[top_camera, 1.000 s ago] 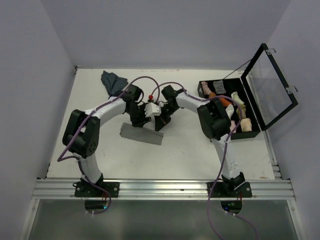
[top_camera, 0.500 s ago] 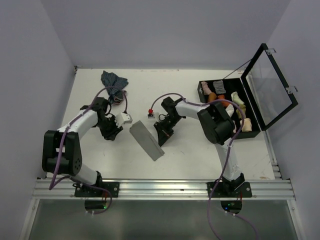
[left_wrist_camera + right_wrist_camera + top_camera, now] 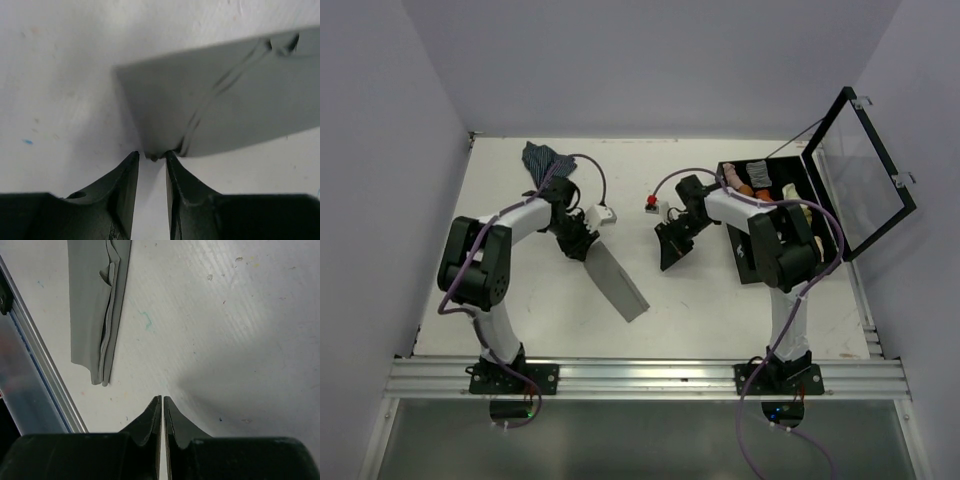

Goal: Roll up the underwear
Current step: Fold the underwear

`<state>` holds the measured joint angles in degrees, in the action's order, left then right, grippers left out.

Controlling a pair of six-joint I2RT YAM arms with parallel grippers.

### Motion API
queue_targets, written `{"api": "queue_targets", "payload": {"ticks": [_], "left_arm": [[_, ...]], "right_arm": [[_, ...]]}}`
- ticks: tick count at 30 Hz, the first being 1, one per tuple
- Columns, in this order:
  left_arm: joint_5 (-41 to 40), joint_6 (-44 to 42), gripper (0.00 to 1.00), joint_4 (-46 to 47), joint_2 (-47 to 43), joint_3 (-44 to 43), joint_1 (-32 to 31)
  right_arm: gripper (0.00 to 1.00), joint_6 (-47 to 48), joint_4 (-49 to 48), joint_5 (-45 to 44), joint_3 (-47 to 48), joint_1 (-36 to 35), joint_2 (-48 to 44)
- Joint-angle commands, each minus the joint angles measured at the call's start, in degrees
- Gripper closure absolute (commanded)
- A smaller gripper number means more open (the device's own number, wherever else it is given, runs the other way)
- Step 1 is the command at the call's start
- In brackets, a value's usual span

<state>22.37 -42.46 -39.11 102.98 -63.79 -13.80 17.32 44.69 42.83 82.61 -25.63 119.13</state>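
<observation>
The underwear [image 3: 616, 281] is a grey strip folded lengthwise, lying diagonally on the white table. My left gripper [image 3: 584, 247] is at its upper left end. In the left wrist view the underwear [image 3: 225, 95] fills the upper right. Its near corner sits between the tips of my left gripper [image 3: 152, 156], whose jaws stand narrowly open around it. My right gripper [image 3: 668, 264] hangs to the right of the strip, apart from it. In its own view my right gripper [image 3: 162, 398] is shut on nothing, with the underwear [image 3: 97, 305] at the upper left.
A crumpled blue patterned cloth [image 3: 544, 164] lies at the back left. A black case [image 3: 825, 262] with its clear lid [image 3: 865, 170] open stands at the right, holding several rolled items. An aluminium rail [image 3: 640, 376] runs along the near edge.
The underwear turned from nearly level to diagonal. My left gripper swung back to its upper end and its jaws narrowed. My right gripper drew away to the right, staying shut.
</observation>
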Motion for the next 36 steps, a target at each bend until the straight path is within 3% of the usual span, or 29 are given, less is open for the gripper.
{"api": "queue_targets", "payload": {"ticks": [1, 8, 13, 16, 21, 22, 23, 25, 26, 29, 30, 33, 36], "left_arm": [[3.64, 6.41, 0.68, 6.07, 7.22, -5.1, -1.58], [7.41, 10.37, 0.67, 6.15, 20.84, -23.01, -1.49], [8.65, 11.87, 0.64, 3.52, 23.94, -32.71, -0.79], [9.26, 12.31, 0.56, 6.93, 17.36, -32.01, 2.37], [11.29, 8.19, 0.38, 7.73, -1.26, -30.96, 9.49], [10.42, 8.61, 0.34, 11.91, -4.25, -29.91, 10.71], [5.02, 12.45, 0.3, 14.74, -9.67, -26.94, 10.99], [-1.68, 18.43, 0.0, 24.45, -14.62, -22.98, 10.99], [-8.15, 23.77, 0.0, 27.83, -18.83, -17.83, 10.99], [-13.31, 26.81, 0.0, 32.08, -23.16, -13.38, 11.08], [-13.23, 26.55, 0.0, 30.69, -23.61, -13.64, 11.08], [-9.11, 25.58, 0.07, 23.57, -25.01, -13.82, 11.52], [-8.58, 26.11, 0.07, 19.96, -28.18, -10.75, 12.04]], "right_arm": [[0.91, 0.97, -0.38, -1.69, -2.09, -1.0, -3.81], [0.85, -1.76, -2.58, 1.73, -2.8, 0.14, -6.01], [0.8, -3.34, -6.44, 3.75, -3.07, 0.14, -7.59], [0.79, -5.72, -14.33, 0.96, -5.43, -0.82, -13.03], [0.78, 2.26, -10.68, -7.92, 0.36, -6.78, -19.88], [0.78, 5.85, -10.76, -9.94, 0.62, -8.11, -21.38], [0.77, 7.71, -11.2, -13.26, 0.54, -9.34, -22.61], [0.75, 12.81, -12.69, -16.97, -0.16, -13.03, -25.52], [0.73, 14.39, -13.56, -18.12, -0.6, -14.09, -26.22], [0.3, 19.75, -22.34, -19.11, -5.25, -16.12, -29.3], [0.02, 20.73, -25.32, -17.36, -6.66, -16.12, -29.83], [0.01, 13.91, -39.56, -11.5, -10.88, -16.21, -29.49], [0.06, 11.88, -38.12, -1.63, -6.34, -17.78, -23.44]]}}
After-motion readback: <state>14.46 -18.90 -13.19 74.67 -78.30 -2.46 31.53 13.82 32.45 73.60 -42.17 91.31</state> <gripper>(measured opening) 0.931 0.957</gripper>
